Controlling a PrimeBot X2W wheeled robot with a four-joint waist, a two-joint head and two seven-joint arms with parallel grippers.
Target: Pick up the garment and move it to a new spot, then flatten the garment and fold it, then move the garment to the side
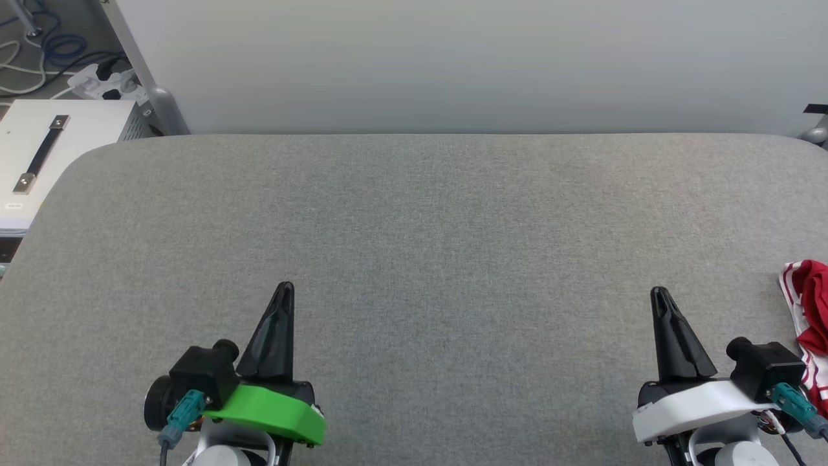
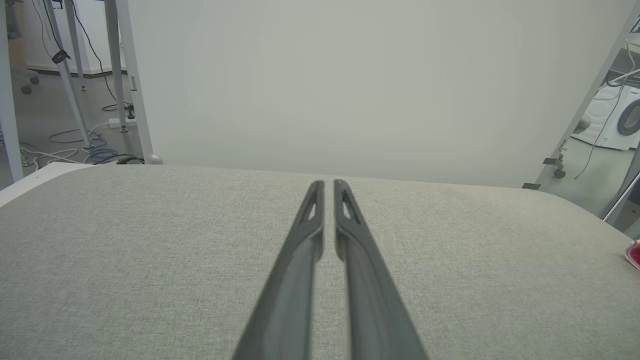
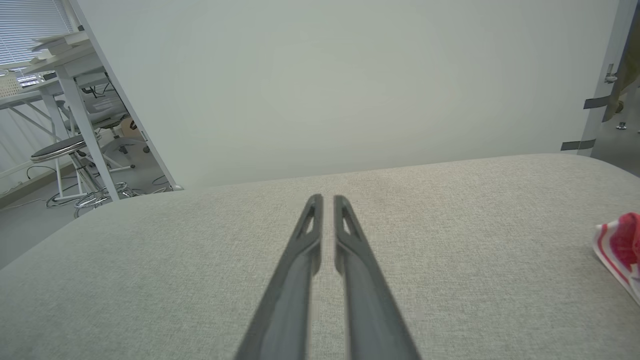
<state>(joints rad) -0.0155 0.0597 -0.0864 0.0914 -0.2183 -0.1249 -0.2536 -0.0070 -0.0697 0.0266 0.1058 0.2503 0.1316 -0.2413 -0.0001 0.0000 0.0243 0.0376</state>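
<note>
Two grippers sit nearest, at the bottom of the head view. The left gripper (image 1: 284,288), on a green mount, has its two long dark fingers drawn together with nothing between them. The right gripper (image 1: 658,291), on a white mount, is also closed and empty. In each wrist view only a thin slit separates the pair of fingers.

Both point up over one wide table covered in grey woven fabric (image 1: 414,213), with rounded far corners.

One garment (image 1: 808,323), a crumpled red cloth with red-and-white striped trim, lies on the table's right edge. It is just beside the right gripper's wrist and partly cut off by the frame.

Beyond the table stands one plain pale wall panel (image 1: 453,65). At far left is one white box with a single black handle (image 1: 39,152), and behind it one white power strip (image 1: 103,81) among loose cables on the floor.
</note>
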